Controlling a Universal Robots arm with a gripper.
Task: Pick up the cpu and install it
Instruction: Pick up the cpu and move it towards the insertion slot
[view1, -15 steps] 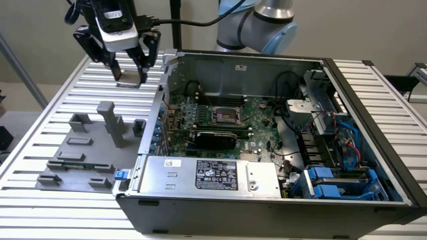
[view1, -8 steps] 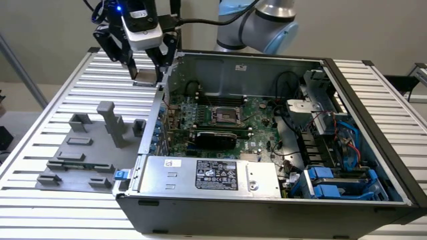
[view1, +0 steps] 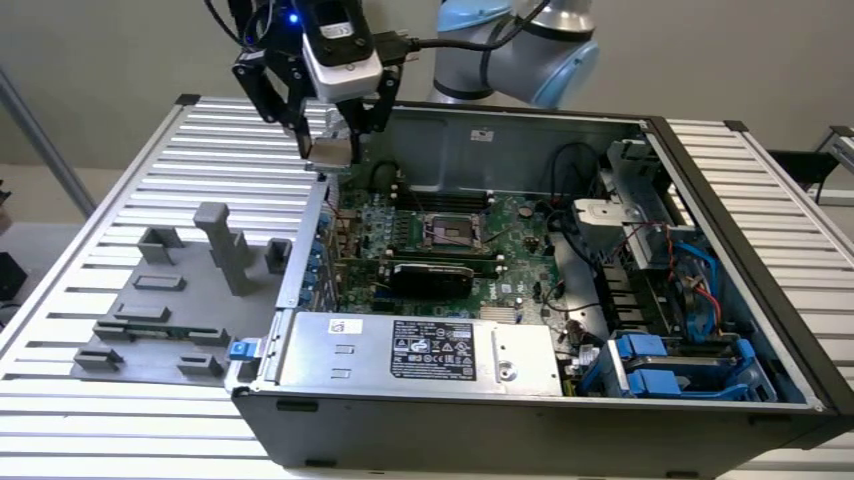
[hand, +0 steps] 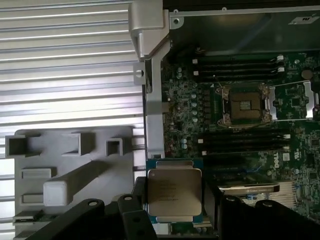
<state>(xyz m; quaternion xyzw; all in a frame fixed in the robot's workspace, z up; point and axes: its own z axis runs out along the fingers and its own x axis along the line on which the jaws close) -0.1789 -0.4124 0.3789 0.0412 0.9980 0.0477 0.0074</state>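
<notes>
Gripper (hand: 175, 206): jaws clamped on opposite edges of the cpu (hand: 174, 192), held aloft over the open computer case's (view1: 521, 140) wall. Nearby: green motherboard (hand: 185, 100), metal-framed socket (hand: 245, 105). Outside: grey fixture tray (hand: 75, 165), slatted table (hand: 65, 50).

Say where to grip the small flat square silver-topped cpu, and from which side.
Pinch the small flat square silver-topped cpu by two opposite thin edges, coming from above: it's flat, with straight parallel sides. The gripper holds it so.

Socket (view1: 451, 232) clear overhead; case wall (view1: 300, 255), power supply (view1: 427, 350) hem motherboard (view1: 514, 225).
</notes>
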